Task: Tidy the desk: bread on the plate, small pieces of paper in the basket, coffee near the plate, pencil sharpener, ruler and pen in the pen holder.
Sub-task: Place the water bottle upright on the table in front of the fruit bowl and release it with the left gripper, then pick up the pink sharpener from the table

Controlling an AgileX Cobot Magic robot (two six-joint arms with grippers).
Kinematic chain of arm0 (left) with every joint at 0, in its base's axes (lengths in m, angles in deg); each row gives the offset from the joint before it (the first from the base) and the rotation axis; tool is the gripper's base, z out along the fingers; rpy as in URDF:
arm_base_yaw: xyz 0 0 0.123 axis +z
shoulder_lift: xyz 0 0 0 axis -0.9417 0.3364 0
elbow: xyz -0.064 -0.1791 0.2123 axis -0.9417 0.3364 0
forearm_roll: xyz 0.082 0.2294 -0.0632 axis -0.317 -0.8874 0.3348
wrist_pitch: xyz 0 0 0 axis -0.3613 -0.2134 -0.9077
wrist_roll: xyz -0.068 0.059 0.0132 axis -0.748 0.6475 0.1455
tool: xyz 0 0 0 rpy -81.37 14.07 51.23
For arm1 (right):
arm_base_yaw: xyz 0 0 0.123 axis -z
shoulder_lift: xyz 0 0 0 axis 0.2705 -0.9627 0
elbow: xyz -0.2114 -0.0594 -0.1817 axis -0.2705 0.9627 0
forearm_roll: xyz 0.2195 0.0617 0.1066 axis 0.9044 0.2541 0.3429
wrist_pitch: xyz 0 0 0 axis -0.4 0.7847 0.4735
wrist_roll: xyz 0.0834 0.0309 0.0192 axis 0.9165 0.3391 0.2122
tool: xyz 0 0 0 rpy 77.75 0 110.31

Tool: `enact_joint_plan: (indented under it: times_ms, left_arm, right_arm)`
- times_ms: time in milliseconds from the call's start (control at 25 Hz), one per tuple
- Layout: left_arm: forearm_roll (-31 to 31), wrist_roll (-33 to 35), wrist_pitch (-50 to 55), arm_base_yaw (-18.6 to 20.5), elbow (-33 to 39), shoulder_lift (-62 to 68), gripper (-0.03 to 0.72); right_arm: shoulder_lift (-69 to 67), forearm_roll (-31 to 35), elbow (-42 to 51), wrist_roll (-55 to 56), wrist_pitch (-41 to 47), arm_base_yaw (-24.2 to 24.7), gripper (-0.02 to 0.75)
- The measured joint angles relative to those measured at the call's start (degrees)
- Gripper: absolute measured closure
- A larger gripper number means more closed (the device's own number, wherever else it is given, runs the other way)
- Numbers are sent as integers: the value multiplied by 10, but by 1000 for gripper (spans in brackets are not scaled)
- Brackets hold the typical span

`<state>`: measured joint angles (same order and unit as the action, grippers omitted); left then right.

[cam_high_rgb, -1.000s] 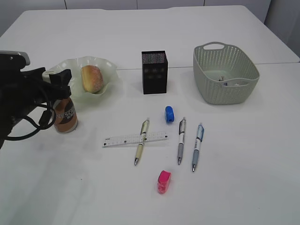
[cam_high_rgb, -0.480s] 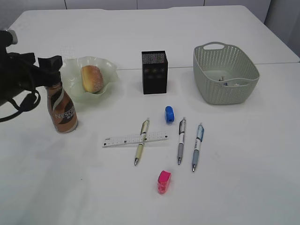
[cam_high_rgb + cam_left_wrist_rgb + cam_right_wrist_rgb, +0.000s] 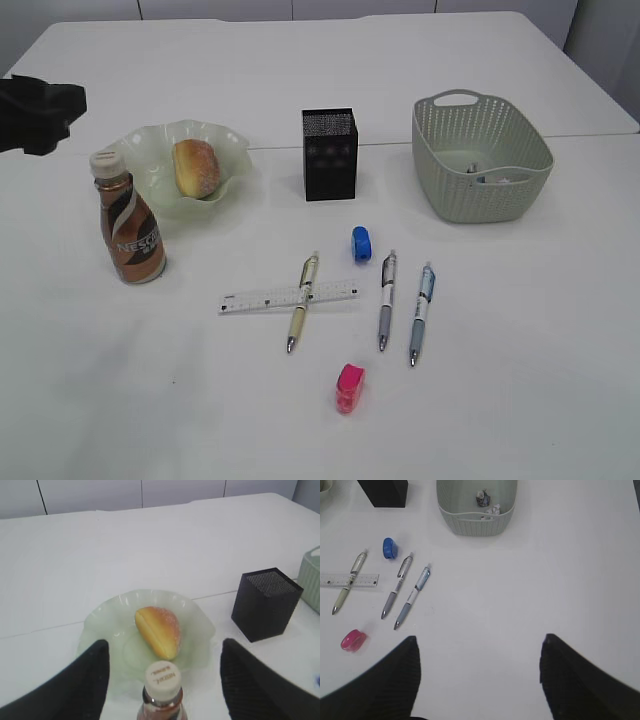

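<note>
Three placements are judged done: bread (image 3: 197, 167) on the plate (image 3: 235, 150), coffee (image 3: 128, 232) just beside it, small pieces of paper (image 3: 487, 502) in the basket (image 3: 480, 160).

Nothing is held: the left gripper (image 3: 162, 680) is seen wide open above the bottle's cap, and the right gripper (image 3: 480, 680) hangs equally open over bare desk (image 3: 520, 380). The stationery step is judged next; the ruler (image 3: 288, 297), lying across a pen (image 3: 302, 314), or the blue sharpener (image 3: 361, 244) must be gripped and dropped into the pen holder (image 3: 330, 155).
</note>
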<state>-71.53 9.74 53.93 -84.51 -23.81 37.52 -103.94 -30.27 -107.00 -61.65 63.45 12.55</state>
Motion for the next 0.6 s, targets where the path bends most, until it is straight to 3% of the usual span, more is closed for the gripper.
enact_joint_plan:
  times_ms: [320, 600]
  left_arm:
    - [20, 1, 260, 0, 1, -141, 188]
    - [48, 1, 505, 0, 1, -232, 189]
  right_arm:
    - [0, 16, 0, 0, 0, 0, 164]
    - [0, 82, 0, 0, 0, 0, 164]
